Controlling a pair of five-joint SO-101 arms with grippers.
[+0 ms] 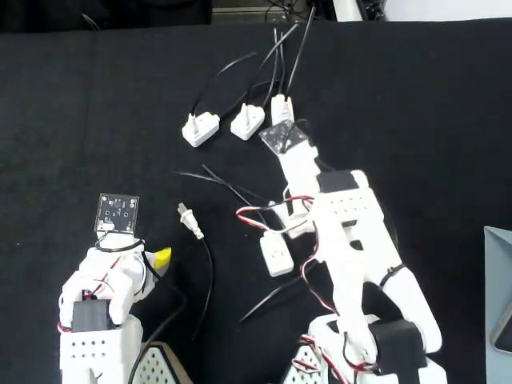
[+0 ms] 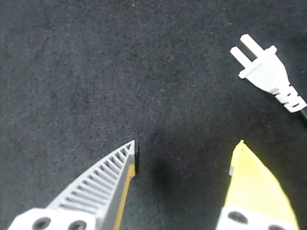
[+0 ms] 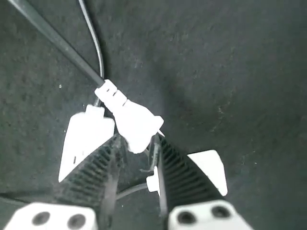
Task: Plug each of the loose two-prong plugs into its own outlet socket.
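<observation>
A loose white two-prong plug (image 1: 190,220) on a black cord lies on the black cloth, right of my left arm. In the left wrist view this plug (image 2: 266,72) sits beyond my left gripper (image 2: 187,148), which is open and holds nothing. My right gripper (image 3: 139,141) is shut on another white plug (image 3: 136,124), whose black cord runs away from it. White socket blocks (image 3: 86,139) lie on the cloth on either side below this plug. In the high view the right gripper (image 1: 286,138) is well in front of the row of white sockets (image 1: 247,122) at the back.
A separate white socket block (image 1: 277,252) lies beside the right arm's middle. Black cords (image 1: 240,192) cross the cloth between the arms and run off the far edge. A grey-blue object (image 1: 500,304) sits at the right edge.
</observation>
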